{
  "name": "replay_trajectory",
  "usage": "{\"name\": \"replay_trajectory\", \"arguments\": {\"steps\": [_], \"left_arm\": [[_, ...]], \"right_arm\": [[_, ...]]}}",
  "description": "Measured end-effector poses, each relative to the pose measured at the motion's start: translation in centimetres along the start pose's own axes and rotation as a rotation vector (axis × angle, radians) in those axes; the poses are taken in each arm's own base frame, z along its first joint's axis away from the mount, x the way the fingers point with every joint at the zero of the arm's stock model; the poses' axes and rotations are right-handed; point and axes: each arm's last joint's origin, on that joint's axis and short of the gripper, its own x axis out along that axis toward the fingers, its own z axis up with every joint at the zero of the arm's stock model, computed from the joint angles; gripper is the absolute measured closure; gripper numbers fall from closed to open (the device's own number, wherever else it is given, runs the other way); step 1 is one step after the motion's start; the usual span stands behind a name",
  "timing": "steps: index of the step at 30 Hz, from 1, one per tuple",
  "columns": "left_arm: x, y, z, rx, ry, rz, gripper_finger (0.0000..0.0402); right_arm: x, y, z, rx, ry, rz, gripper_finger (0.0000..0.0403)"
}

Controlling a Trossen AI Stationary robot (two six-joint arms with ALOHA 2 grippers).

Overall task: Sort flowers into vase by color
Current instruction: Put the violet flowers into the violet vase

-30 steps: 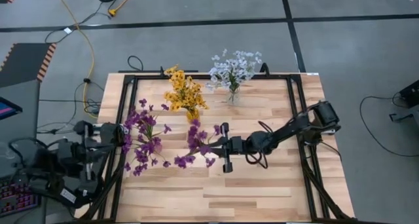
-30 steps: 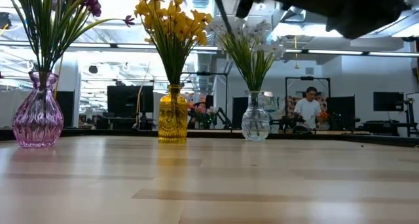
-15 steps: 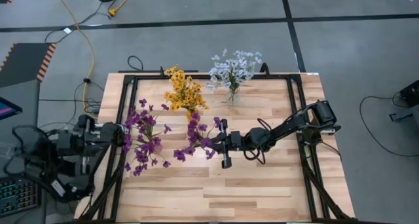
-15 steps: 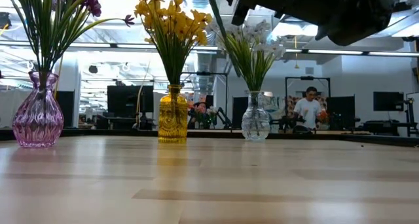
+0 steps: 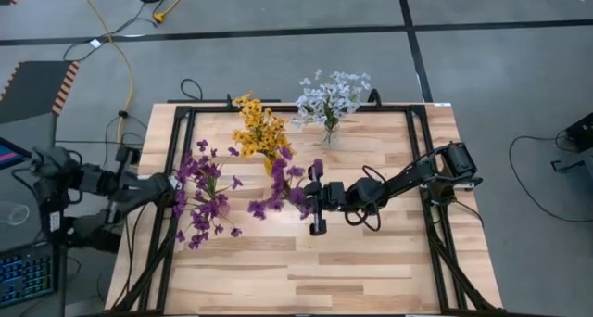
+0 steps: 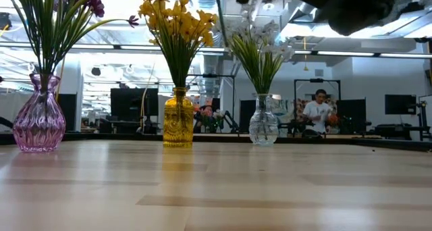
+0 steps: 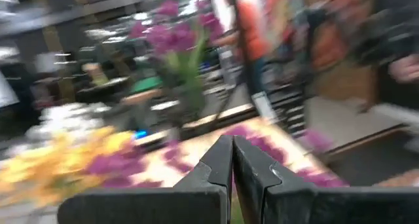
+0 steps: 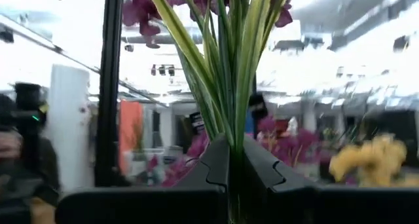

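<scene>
Two arms over a wooden table point(image 5: 371, 261) with a black frame around it. Right arm reaches in from the right side, its gripper point(image 5: 315, 198) near mid-table, jaws pinched on a purple flower bunch point(image 5: 283, 185) by the green stems; right wrist view shows the stems point(image 8: 229, 86) rising straight out between the closed fingers point(image 8: 216, 162). That bunch hangs above the table, just near-side of the yellow flowers. Left arm sits at the left edge of the table, its gripper point(image 5: 165, 184) beside the purple vase flowers, jaws fully closed on nothing, fingers point(image 7: 219, 162) pressed together in the left wrist view.

Three vases, seen in the low view: purple glass vase point(image 6: 39, 119) on the left holding purple flowers point(image 5: 202, 201); yellow vase point(image 6: 178, 119) in the middle-far area holding yellow flowers point(image 5: 259, 132); clear vase point(image 6: 263, 121) further right at the far edge holding white flowers point(image 5: 329, 99). Each vase stands upright and well apart from the others.

Behind the table: a person point(image 6: 316, 113) in the far room, standing by desks
</scene>
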Motion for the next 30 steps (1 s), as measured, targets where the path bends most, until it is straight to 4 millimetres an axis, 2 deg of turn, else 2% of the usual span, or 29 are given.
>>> {"name": "replay_trajectory", "arguments": {"steps": [2,6,9,13,16,19,26,30], "left_arm": [[0.2,0.2,-0.4,-0.053,-0.006,-0.046,0.0401],[1.1,0.6,-1.5,-0.122,0.039,-0.014,0.0401],[2.1,1.1,-2.6,-0.158,0.075,0.04,0.0401],[3.8,2.1,-4.4,-0.201,0.093,0.057,0.0401],[4.5,2.5,-5.0,-0.216,0.079,0.062,0.0401],[4.5,2.4,-4.7,-0.213,0.08,0.099,0.0401],[3.7,1.2,-2.5,-0.11,0.037,0.075,0.0401],[3.2,1.2,-2.4,-0.065,0.025,0.011,0.0401]], "right_arm": [[0.6,0.1,0.4,-0.078,-0.02,0.01,0.0361],[1.6,0.0,0.7,-0.182,-0.121,0.116,0.0361],[1.8,-0.3,-0.2,-0.218,-0.147,0.166,0.0361],[2.2,-1.3,-1.9,-0.206,-0.114,0.153,0.0361],[2.6,-2.0,-2.4,-0.183,-0.108,0.141,0.0361],[2.7,-2.5,-2.3,-0.182,-0.112,0.138,0.0361],[2.8,-3.3,-2.1,-0.177,-0.118,0.152,0.0361],[2.8,-3.3,-2.1,-0.166,-0.118,0.151,0.0361]]}}
